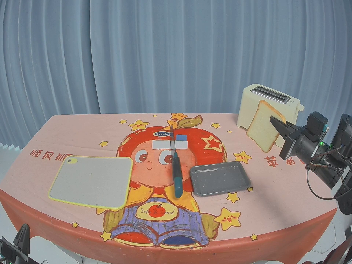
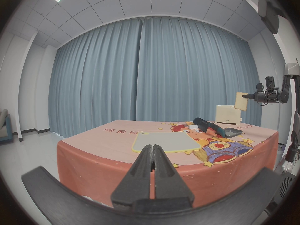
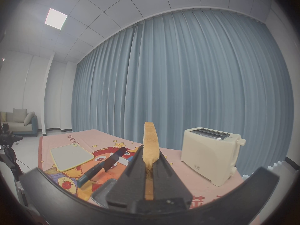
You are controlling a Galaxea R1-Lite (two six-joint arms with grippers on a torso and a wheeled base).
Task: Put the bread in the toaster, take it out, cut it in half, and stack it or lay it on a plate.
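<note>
The right gripper (image 1: 275, 123) is clamping the bread (image 1: 264, 126) on edge, holding it in the air in front of the toaster (image 1: 273, 101), seemingly not touching it. The left gripper (image 2: 152, 147) is hanging with fingers together, off the near edge of the table (image 1: 278, 195). The knife (image 1: 176, 165) is lying between board (image 1: 91, 180) and plate (image 1: 220, 178).

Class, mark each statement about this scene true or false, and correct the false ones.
1. The right gripper holds the bread slice in the air near the toaster. True.
2. The knife lies on the cutting board. False: it lies on the tablecloth, between the cutting board and the grey tray.
3. The left gripper has its jaws shut on nothing. True.
4. The grey tray sits on the robot's left of the knife. False: it sits on the right.
</note>
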